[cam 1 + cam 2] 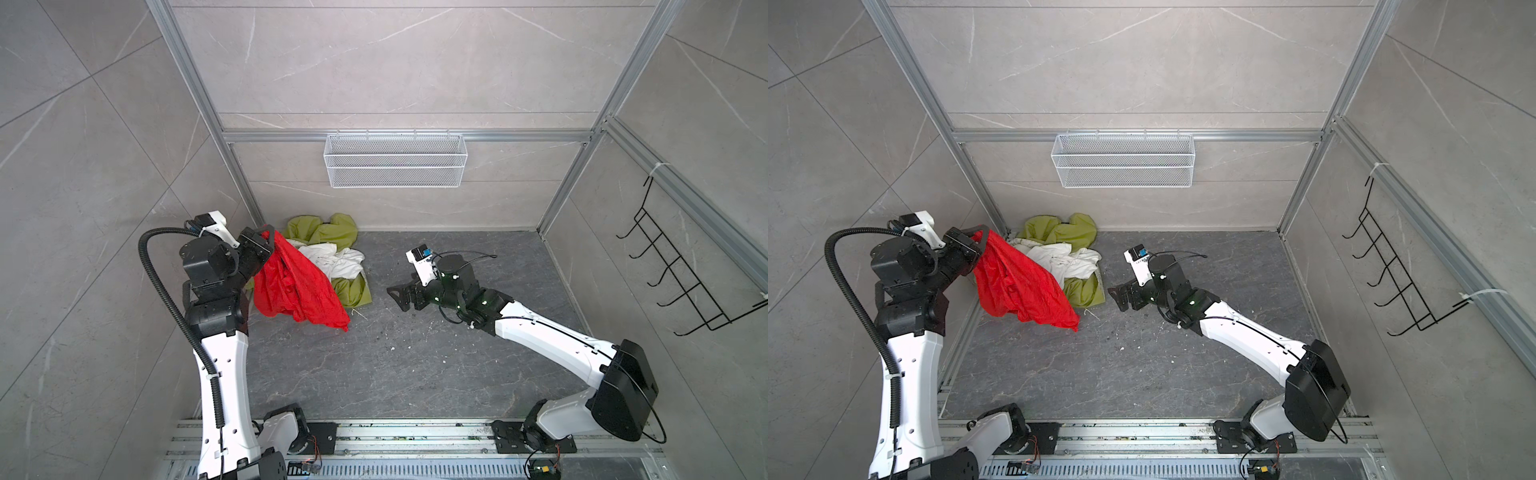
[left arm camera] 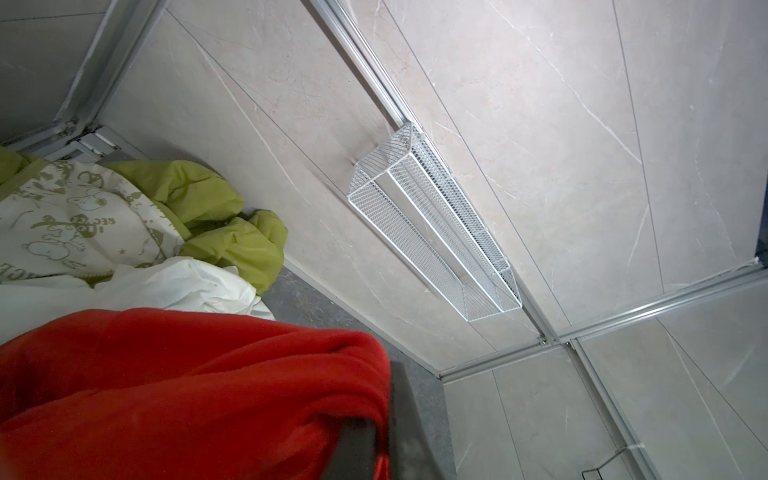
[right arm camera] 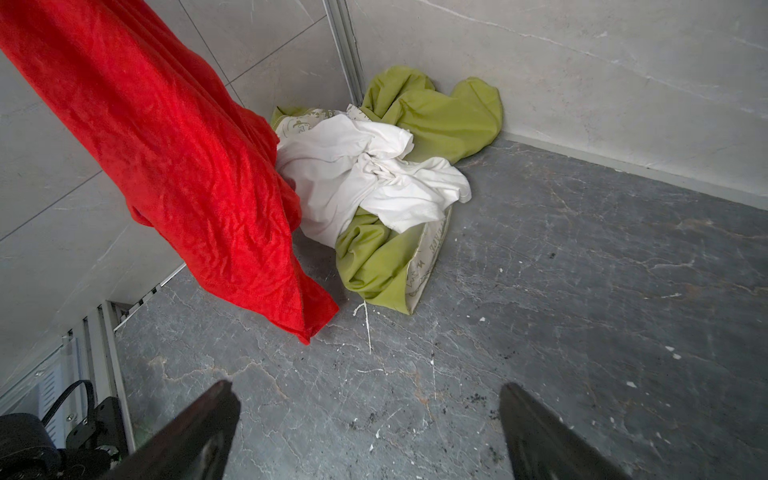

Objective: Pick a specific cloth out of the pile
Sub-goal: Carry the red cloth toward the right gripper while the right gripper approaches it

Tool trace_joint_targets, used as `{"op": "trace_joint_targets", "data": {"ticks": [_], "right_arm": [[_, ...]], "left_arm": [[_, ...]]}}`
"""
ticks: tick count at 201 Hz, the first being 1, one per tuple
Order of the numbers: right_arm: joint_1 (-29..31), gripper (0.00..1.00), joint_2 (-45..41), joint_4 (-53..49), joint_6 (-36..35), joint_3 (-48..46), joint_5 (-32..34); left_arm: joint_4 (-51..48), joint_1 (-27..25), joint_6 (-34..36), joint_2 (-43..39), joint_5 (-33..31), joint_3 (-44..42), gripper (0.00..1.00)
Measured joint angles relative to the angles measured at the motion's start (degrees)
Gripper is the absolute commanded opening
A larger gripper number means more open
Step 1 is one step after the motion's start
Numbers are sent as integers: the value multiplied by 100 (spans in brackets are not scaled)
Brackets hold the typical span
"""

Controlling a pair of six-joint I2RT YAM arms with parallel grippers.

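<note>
Now the left gripper (image 1: pixel 267 231) is raised near the back left corner, its jaws pressed together on a bunched top edge of the cloth (image 1: pixel 299 291). From that pinch the red fabric hangs down and spreads into a wide, creased drape. In both top views it covers the left side of the pile (image 1: pixel 332 253). Seen from the right wrist, the cloth (image 3: pixel 174 145) slants down in front of the pile (image 3: pixel 386 174), and its lowest corner reaches right down to the floor (image 3: pixel 582 291) (whether it touches or hangs just clear, I cannot tell). Nor can I tell whether the red fabric rests against the white cloth (image 3: pixel 365 174) behind it.

The pile sits on the floor in the corner, against the back wall (image 1: pixel 415 83). A green cloth (image 3: pixel 436 112) lies at its back and front, the white one is crumpled on top, and a printed cloth (image 2: pixel 75 220) shows at the edges.

The right gripper (image 1: pixel 395 299) hovers well above the floor to the right of the pile, well apart from it, pointing towards it. Its jaws are spread wide with nothing between them, as the right wrist view shows (image 3: pixel 365 392).

A basket (image 1: pixel 395 160) hangs on the back wall, and a rack (image 1: pixel 681 270) is on the right wall.
</note>
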Motion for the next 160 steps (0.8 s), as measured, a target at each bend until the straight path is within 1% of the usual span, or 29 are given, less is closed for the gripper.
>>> {"op": "trace_joint_targets", "data": {"ticks": [38, 59, 123, 160], "right_arm": [[83, 100, 0, 0, 0, 11, -24], [162, 100, 0, 0, 0, 31, -48], [459, 99, -4, 0, -24, 170, -61], [568, 100, -131, -39, -44, 170, -15]], "left_arm": [[9, -240, 76, 0, 118, 20, 0], [11, -507, 101, -2, 50, 7, 0], [24, -2020, 249, 15, -949, -153, 0], [212, -2935, 328, 203, -1528, -160, 0]]}}
